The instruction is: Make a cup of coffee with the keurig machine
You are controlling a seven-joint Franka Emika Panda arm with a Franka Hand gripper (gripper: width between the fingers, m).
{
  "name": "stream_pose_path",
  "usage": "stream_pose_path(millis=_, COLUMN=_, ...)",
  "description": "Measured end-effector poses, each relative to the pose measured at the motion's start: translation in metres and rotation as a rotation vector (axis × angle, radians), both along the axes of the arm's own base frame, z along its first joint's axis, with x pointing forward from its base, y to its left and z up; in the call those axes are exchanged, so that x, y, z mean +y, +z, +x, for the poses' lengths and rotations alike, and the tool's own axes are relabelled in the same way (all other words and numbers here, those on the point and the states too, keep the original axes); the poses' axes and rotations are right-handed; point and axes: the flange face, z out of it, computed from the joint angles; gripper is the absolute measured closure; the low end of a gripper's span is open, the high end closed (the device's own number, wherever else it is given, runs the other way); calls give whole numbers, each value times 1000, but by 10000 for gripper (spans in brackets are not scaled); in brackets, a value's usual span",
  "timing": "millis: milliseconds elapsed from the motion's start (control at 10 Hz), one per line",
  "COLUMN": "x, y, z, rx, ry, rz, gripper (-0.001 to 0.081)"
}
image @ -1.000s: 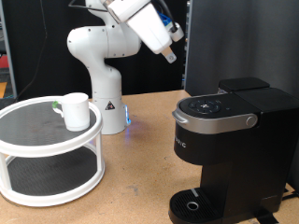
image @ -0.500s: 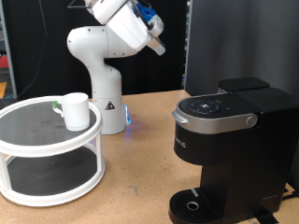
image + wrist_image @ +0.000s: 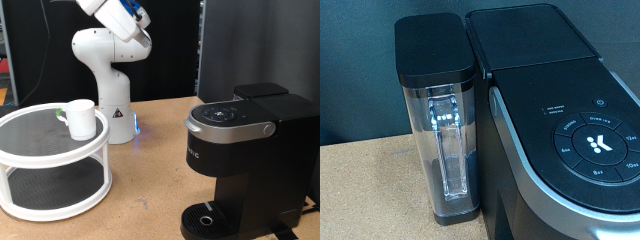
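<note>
High at eleven o'clock in the exterior view, the white robot arm (image 3: 105, 45) is reaching up with its hand end, white with blue cabling, hanging near the frame's upper edge; the gripper's fingers are not showing clearly there, and I cannot tell whether they are spread or pressed together. The plain white cylindrical mug with a greenish handle (image 3: 80, 118) is standing upright on the top tier of a white round two-tier stand (image 3: 52, 165) at nine o'clock. The boxy black coffee machine with a silver-grey trim band (image 3: 245, 160) is sitting on the brown wooden surface (image 3: 150, 190) at four o'clock, lid down. The wrist view is looking down on that machine's round button panel (image 3: 592, 145) and its clear water tank (image 3: 442, 130) just beside it.
</note>
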Motion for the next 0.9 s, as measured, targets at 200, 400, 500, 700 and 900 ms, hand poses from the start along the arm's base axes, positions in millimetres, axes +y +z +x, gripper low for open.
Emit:
stream_pose_path(millis=200, x=-1, y=-2, z=2, rx=4, ry=-34, rz=11, gripper=804)
stream_pose_path(millis=400, x=-11, y=-8, z=-3, rx=17, ry=-126, rz=38, gripper=804)
stream_pose_path(millis=500, x=-20, y=-10, z=-12, rx=25, ry=-150, rz=45, gripper=804)
stream_pose_path(millis=700, x=-39, y=-10, z=-34, rx=28, ry=-132, rz=63, gripper=804)
stream_pose_path(millis=900, x=-59, y=-11, z=-58, rx=23, ry=-44, rz=66, gripper=804)
